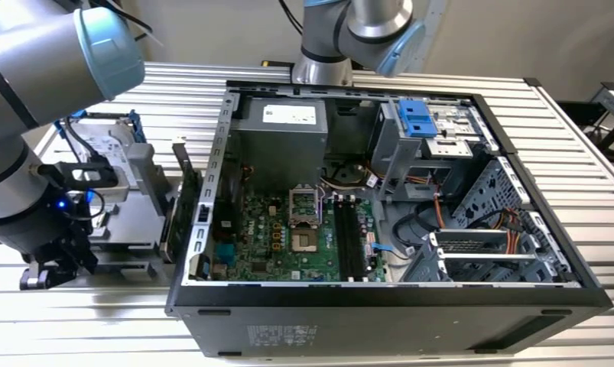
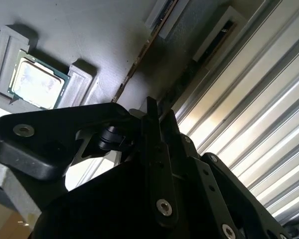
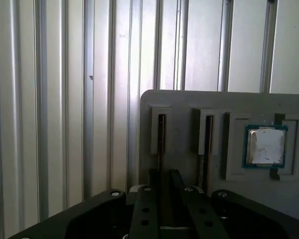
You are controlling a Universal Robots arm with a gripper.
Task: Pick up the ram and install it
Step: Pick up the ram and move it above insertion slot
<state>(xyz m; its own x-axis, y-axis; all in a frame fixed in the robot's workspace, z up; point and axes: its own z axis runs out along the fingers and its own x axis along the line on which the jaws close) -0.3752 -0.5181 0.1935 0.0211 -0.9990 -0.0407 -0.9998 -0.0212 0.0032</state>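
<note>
The arm (image 1: 21, 176) reached down at the exterior view's left, beside the open computer case (image 1: 388, 302), with its gripper (image 1: 47, 275) low over the ribbed metal worktop (image 1: 592, 153). In the case, the motherboard (image 1: 276, 237) lay exposed, its long black memory slots (image 1: 349, 237) showing no stick in them.

In both wrist views, the ram (image 3: 161, 137) (image 2: 139, 57) stood on edge in a narrow slot of a grey holder plate (image 3: 184, 102) (image 2: 89, 30) that rested on the worktop (image 3: 50, 99) (image 2: 269, 99). The gripper (image 3: 165, 179) (image 2: 158, 117) was at the near end of that slot, in line with the stick. Whether its fingers (image 3: 152, 191) were apart or clamped on the ram could not be told.

A second ram stick (image 3: 208, 137) (image 2: 217, 37) sat in the neighbouring slot, just beside the first. Beyond it, a processor chip (image 3: 265, 146) (image 2: 34, 82) with a silver lid lay flat in a square recess of the same plate.
</note>
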